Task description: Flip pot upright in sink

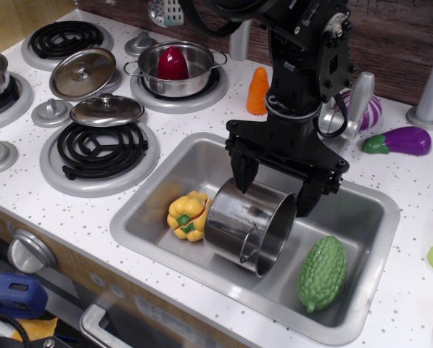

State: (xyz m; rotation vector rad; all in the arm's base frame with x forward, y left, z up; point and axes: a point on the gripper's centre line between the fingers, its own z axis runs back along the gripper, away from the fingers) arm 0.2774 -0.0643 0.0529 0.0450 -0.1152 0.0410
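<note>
The shiny steel pot [241, 221] lies on its side in the sink [361, 210], its mouth facing right and toward the front, one wire loop handle hanging at the front. My black gripper [274, 187] hangs straight down over the pot's upper side. Its jaws are spread wide, one fingertip [243, 177] at the pot's base end and the other at its rim end. The fingertips are level with the pot's top; I cannot tell whether they touch it.
A yellow toy pepper [187, 215] lies in the sink left of the pot, and a green bumpy gourd [323, 272] to its right. On the counter are an orange carrot [257, 90] and a purple eggplant [401, 140]. The steel faucet [357, 105] stands behind the sink. Burners, lids and a pan with a red vegetable [174, 65] are to the left.
</note>
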